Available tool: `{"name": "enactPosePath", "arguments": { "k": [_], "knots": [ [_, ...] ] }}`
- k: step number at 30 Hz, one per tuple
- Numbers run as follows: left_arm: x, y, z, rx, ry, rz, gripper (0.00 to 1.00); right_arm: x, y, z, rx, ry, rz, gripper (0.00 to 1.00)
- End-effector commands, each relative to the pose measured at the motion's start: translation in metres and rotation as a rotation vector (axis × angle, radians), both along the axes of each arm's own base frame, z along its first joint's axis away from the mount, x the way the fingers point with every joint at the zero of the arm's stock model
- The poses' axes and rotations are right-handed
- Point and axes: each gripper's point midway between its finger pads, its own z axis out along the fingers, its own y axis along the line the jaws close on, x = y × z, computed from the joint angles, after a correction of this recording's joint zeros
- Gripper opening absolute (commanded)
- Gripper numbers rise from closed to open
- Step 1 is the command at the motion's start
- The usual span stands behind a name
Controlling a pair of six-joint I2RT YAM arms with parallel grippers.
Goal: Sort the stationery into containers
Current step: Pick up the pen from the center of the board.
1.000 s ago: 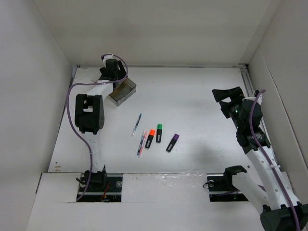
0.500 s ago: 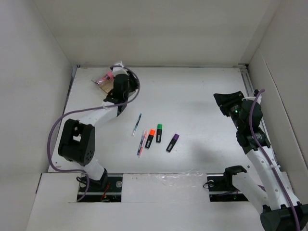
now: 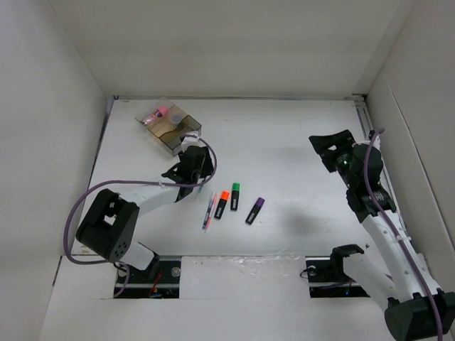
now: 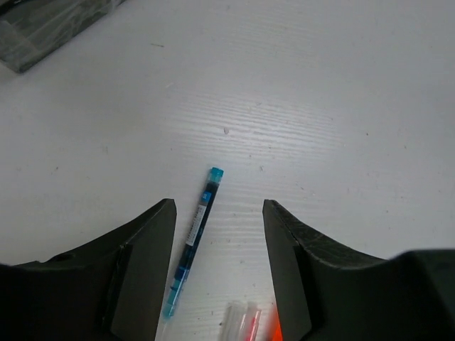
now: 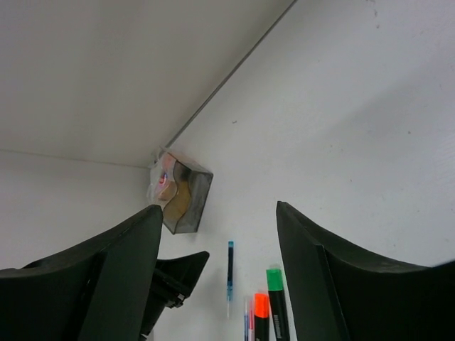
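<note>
White tabletop [image 4: 320,85]: a thin bluish pen [image 4: 193,238] is lying beneath our half-open left pincer [image 4: 217,206]; we are barely beginning sorting.

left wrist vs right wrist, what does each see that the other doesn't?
Only left wrist: the left pincer from inside, open, with the bluish pen lying in the gap between its fingers.

Only right wrist: the green highlighter, the pink-topped bottle in the box, the back wall, and the right pincer, open.

Both: bluish pen, pink pen, orange highlighter, and the box, though left wrist catches only a corner of it.
</note>
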Motion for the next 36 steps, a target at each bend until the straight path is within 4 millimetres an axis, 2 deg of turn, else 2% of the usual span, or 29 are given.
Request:
{"name": "enactPosePath", "arguments": {
  "k": [1,5,8,9,13,17,21,24,25,28,29,30,31,34,35,36],
  "knots": [
    [-0.006,-0.009,0.009,-0.037,-0.001,-0.05,0.49,0.005,0.006,0.021,0.011,-0.068,0.026,0.71],
    [-0.022,-0.004,-0.021,0.002,0.1,-0.07,0.5,0.008,0.009,0.015,0.011,-0.048,0.039,0.73],
    [-0.029,0.0,-0.028,0.018,0.128,-0.069,0.52,0.013,0.006,0.013,0.015,-0.036,0.015,0.73],
    [-0.035,0.004,-0.037,0.03,0.15,-0.069,0.52,0.013,0.006,0.013,0.015,-0.036,0.015,0.73],
    [-0.043,0.006,-0.049,0.042,0.197,-0.069,0.52,0.015,0.009,0.019,0.054,-0.041,0.017,0.73],
    [-0.041,0.005,-0.057,0.057,0.225,-0.068,0.52,0.016,0.013,0.028,0.062,-0.061,0.042,0.71],
    [-0.041,0.005,-0.062,0.08,0.252,-0.073,0.49,0.016,0.013,0.028,0.062,-0.061,0.042,0.7],
    [-0.039,0.006,-0.06,0.086,0.249,-0.066,0.44,0.016,0.013,0.028,0.053,-0.063,0.044,0.69],
    [-0.039,0.006,-0.063,0.095,0.264,-0.065,0.37,0.014,0.013,0.025,0.054,-0.067,0.044,0.69],
    [-0.039,0.006,-0.067,0.146,0.279,-0.063,0.26,0.011,0.01,0.02,0.052,-0.071,0.033,0.69],
    [-0.038,0.007,-0.067,0.152,0.275,-0.055,0.19,0.011,0.01,0.019,0.052,-0.071,0.033,0.69],
    [-0.04,0.006,-0.07,0.165,0.28,-0.059,0.16,0.009,0.01,0.023,0.054,-0.083,0.033,0.69],
    [-0.037,0.003,-0.066,0.159,0.269,-0.059,0.14,0.009,0.009,0.017,0.051,-0.071,0.024,0.69],
    [-0.032,0.004,-0.06,0.168,0.26,-0.046,0.04,0.006,0.005,0.02,0.051,-0.087,0.011,0.69],
    [-0.031,0.003,-0.055,0.16,0.248,-0.046,0.04,0.006,0.005,0.02,0.051,-0.087,0.011,0.69],
    [-0.026,0.0,-0.041,0.135,0.207,-0.046,0.02,0.005,0.007,0.02,0.053,-0.086,0.021,0.69]
  ]
}}
